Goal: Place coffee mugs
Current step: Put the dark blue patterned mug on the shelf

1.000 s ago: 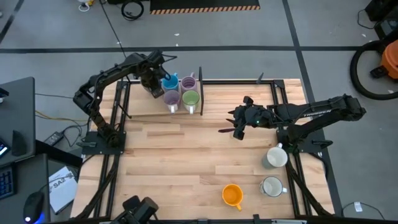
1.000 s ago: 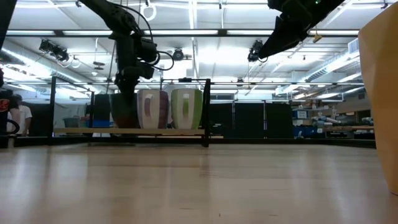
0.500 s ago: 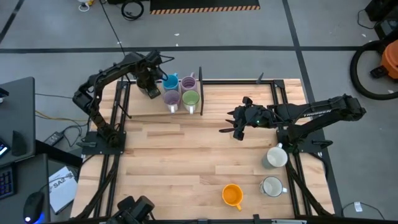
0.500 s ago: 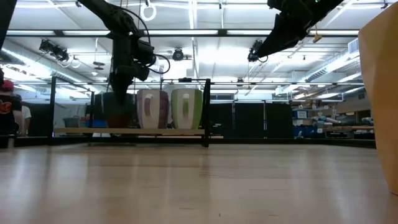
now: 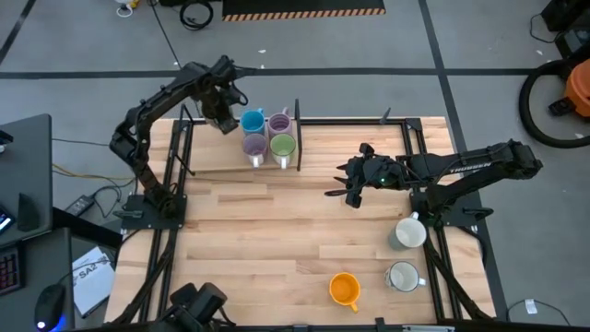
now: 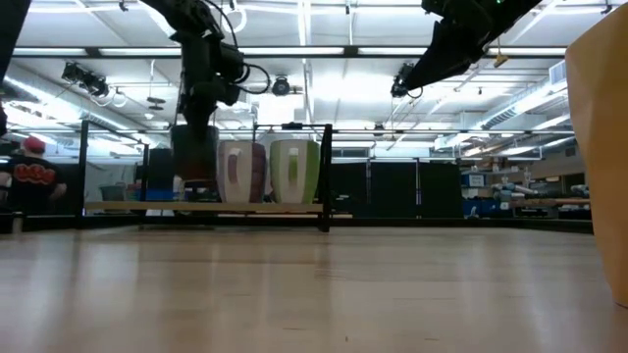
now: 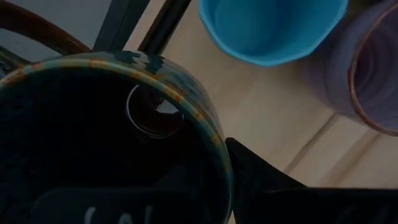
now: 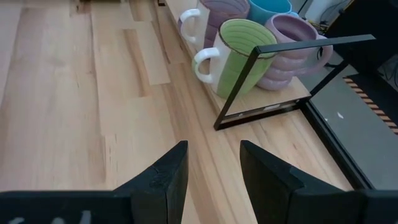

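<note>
The left gripper (image 5: 224, 118) held the dark brown mug (image 7: 112, 137) by its rim, one finger inside, just beside the blue mug (image 5: 252, 122) at the shelf's (image 5: 221, 169) far end. The step in hand was prob. setting it in the row w/ the lilac mugs (image 5: 255, 146) and the green mug (image 5: 283, 145). Next move needs a free spot and a gentle lowering. The right gripper (image 8: 211, 168) waited mid-table, fingers apart and empty; the orange mug (image 5: 344, 289) and white mugs (image 5: 405, 275) were near the table's front.

wooden table (image 5: 277, 231), orange mug (image 5: 344, 289), white mugs (image 5: 406, 232)
</note>
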{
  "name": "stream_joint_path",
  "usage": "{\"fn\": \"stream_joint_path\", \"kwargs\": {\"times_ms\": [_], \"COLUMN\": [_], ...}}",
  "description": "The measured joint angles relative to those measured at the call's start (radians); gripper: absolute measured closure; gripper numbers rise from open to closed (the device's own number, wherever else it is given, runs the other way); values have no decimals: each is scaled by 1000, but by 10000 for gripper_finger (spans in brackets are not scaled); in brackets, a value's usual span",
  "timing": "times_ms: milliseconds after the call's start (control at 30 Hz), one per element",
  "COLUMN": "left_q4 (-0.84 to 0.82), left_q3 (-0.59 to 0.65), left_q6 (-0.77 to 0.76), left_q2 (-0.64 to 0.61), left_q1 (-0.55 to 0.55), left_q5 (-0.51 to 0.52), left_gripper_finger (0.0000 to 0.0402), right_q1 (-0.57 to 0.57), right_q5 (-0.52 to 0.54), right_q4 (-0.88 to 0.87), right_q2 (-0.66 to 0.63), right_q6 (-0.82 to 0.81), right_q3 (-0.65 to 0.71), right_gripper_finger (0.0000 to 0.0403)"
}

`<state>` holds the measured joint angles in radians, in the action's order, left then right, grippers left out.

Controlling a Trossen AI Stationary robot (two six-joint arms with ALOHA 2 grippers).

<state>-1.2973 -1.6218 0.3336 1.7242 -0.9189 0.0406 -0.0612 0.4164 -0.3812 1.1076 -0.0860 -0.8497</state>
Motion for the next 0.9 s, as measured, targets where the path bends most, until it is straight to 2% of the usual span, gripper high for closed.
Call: {"fn": "stream_joint_path", "kwargs": {"times_ms": [267, 600, 900], "left_q4": [-67, -61, -18], "left_q3": [-26, -27, -27], "left_q6": [-12, -8, -9], "left_q2": [94, 96, 96], "left_q1": [3, 4, 13], "left_q5": [8, 7, -17], "left_gripper_finger": [358, 358, 358], "right_q1": [-2, -3, -2], "right_q5": [-1, 5, 6], "right_q4": [-42, -84, -66], "right_q2": [-22, -164, -172], "right_q6": [2, 11, 3], "right_q3": [0, 0, 46], "right_gripper_finger": [252, 252, 252]}}
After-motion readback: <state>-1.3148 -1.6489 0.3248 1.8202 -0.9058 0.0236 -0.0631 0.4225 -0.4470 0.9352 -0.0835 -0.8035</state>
